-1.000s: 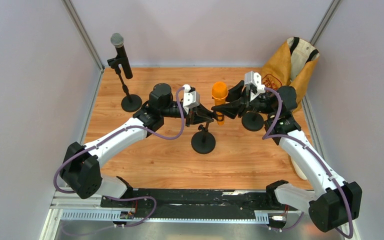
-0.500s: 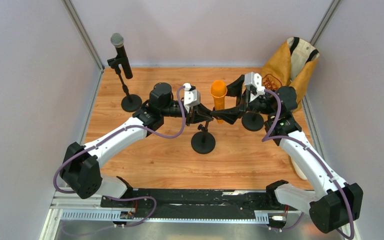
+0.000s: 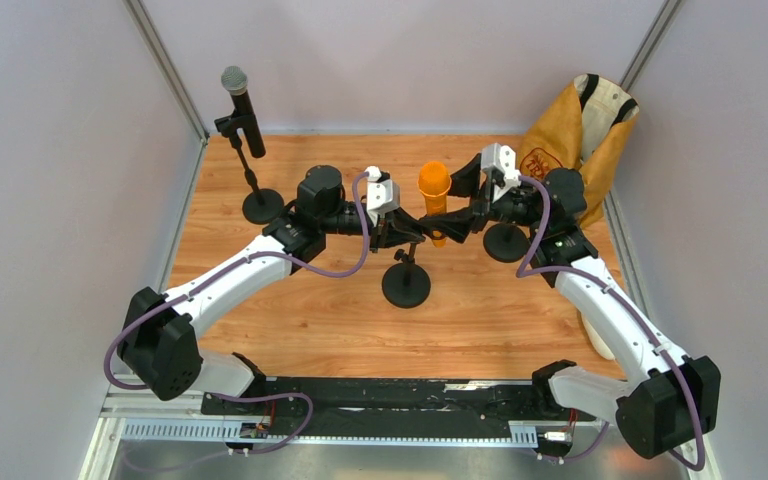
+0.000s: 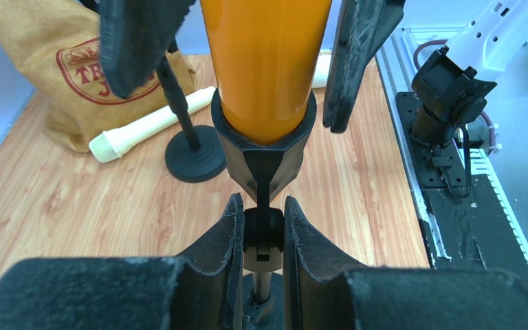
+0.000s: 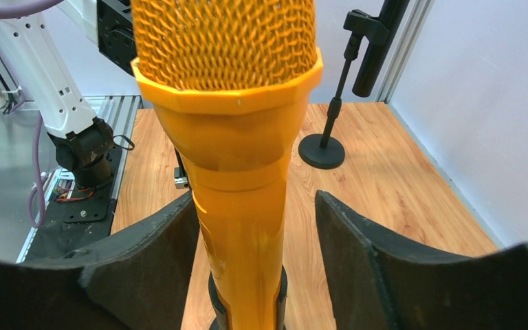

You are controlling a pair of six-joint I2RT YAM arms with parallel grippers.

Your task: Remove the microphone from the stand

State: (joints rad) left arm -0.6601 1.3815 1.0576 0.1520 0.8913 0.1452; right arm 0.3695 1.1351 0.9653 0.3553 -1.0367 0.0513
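An orange microphone (image 3: pixel 434 185) (image 5: pixel 237 137) stands upright in the black clip (image 4: pixel 265 148) of a stand whose round base (image 3: pixel 406 285) rests on the wooden floor. My left gripper (image 3: pixel 415 232) (image 4: pixel 261 220) is shut on the stand's joint just under the clip. My right gripper (image 3: pixel 444 222) (image 5: pixel 254 201) is open, with a finger on each side of the microphone's body. Its left finger (image 5: pixel 151 247) lies close against the body, while a clear gap separates the right finger (image 5: pixel 371 254) from it.
A black microphone (image 3: pixel 243 100) stands on its own stand at the back left, base (image 3: pixel 262 206). Another stand base (image 3: pixel 506 242) sits just behind my right gripper. A brown bag (image 3: pixel 575 130) leans in the back right corner, with a cream cylinder (image 4: pixel 151 124) lying beside it.
My right gripper has opened, then narrowed a little, and moved left so that its fingers now straddle the microphone. The left arm has stayed put.
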